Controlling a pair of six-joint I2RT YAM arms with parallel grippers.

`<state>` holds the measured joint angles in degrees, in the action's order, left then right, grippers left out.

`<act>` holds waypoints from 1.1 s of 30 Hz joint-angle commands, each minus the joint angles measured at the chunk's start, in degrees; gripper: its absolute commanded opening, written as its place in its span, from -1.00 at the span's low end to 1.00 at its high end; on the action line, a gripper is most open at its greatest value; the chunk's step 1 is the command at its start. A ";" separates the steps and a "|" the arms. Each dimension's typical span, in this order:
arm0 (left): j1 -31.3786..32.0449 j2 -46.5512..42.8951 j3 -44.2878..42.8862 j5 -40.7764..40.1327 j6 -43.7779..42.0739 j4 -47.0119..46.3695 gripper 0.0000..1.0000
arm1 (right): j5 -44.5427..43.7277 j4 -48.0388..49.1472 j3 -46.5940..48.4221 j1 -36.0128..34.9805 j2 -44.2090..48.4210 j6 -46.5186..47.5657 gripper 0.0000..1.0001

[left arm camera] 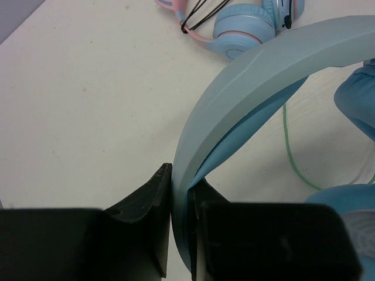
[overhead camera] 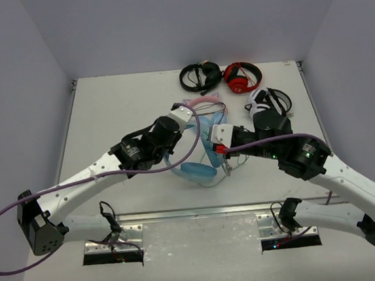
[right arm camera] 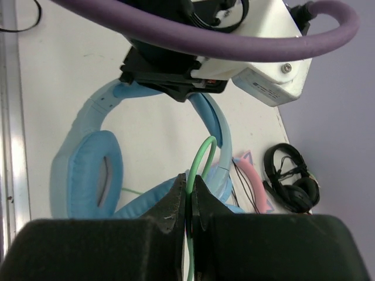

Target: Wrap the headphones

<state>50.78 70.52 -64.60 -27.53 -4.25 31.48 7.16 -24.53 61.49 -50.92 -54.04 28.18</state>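
The light blue headphones [overhead camera: 197, 171] are held up above mid-table between my two arms. My left gripper [left arm camera: 180, 188] is shut on their plain blue headband [left arm camera: 252, 64]; the jaws press it from both sides. The right wrist view shows that grip from the other side, with a padded cup [right arm camera: 88, 175] hanging below the headband [right arm camera: 102, 102]. My right gripper [right arm camera: 188, 188] is shut on the thin green cable [right arm camera: 200, 155], which loops up out of the jaws. In the top view the left gripper [overhead camera: 194, 121] and right gripper [overhead camera: 212, 145] are close together over the headphones.
A pink-and-blue cat-ear pair [left arm camera: 240, 23] lies just behind the blue one, also in the top view [overhead camera: 201, 106]. Black headphones [overhead camera: 200, 75], red headphones [overhead camera: 242, 76] and a white-and-black pair [overhead camera: 263, 101] sit at the back right. Walls surround the table.
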 commanded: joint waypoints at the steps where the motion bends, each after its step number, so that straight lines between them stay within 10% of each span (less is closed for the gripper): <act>1: 0.19 -0.12 -2.20 -3.05 3.72 -5.65 -0.99 | 7.50 0.37 0.91 -0.15 2.09 -0.41 -0.97; 11: 0.19 3.04 -5.36 -1.57 7.24 -3.45 -0.99 | 25.10 -7.11 7.68 -0.15 -3.79 -0.85 -0.97; 33: 0.19 -1.62 -2.99 -1.11 5.66 -5.47 -0.99 | 11.28 -15.19 19.62 4.42 -16.19 -6.56 -0.97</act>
<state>50.65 71.22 -66.32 -28.12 0.23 31.94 17.63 -39.53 77.49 -46.63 -70.94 22.90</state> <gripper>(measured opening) 0.109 0.020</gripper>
